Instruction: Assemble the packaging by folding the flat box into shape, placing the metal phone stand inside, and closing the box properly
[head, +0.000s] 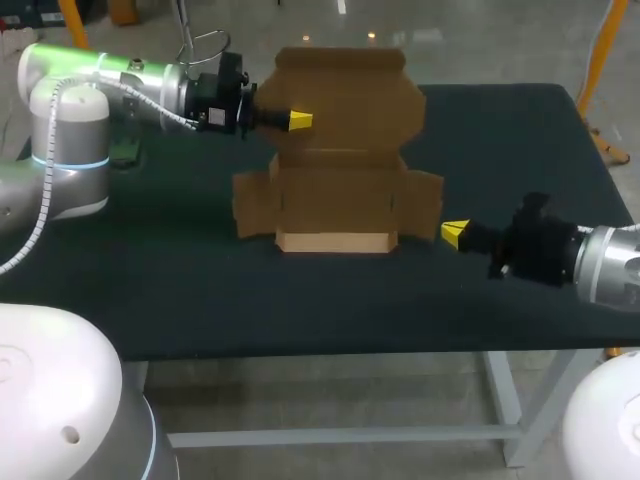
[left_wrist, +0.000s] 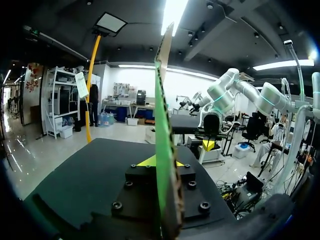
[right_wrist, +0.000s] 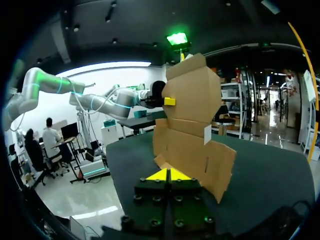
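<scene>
In the left wrist view the cardboard box (left_wrist: 165, 150) is seen only from its thin edge, so its faces are hidden. This edge also covers the gap between the yellow tips of the left gripper (left_wrist: 159, 161). A yellow tip is seen on each side of the cardboard, close against it, so the left gripper is taken as closed on the box. In the head view only one of its yellow tips is shown, at the left edge of the raised lid panel (head: 345, 95); the other is hidden behind the cardboard. The bottom of the box behind the low front wall (head: 335, 241) is hard to make out.

The box is held upright above the middle of the dark table (head: 200, 290), partly folded. The lid panel is held up and the side flaps are spread outward.

The right gripper (head: 455, 233) is found well above the table, just beside the right side flap (head: 425, 205). Whether it touches the flap cannot be told. In the right wrist view its two yellow tips are pressed together with nothing between them. The box is seen just ahead of them, a little to one side.
</scene>
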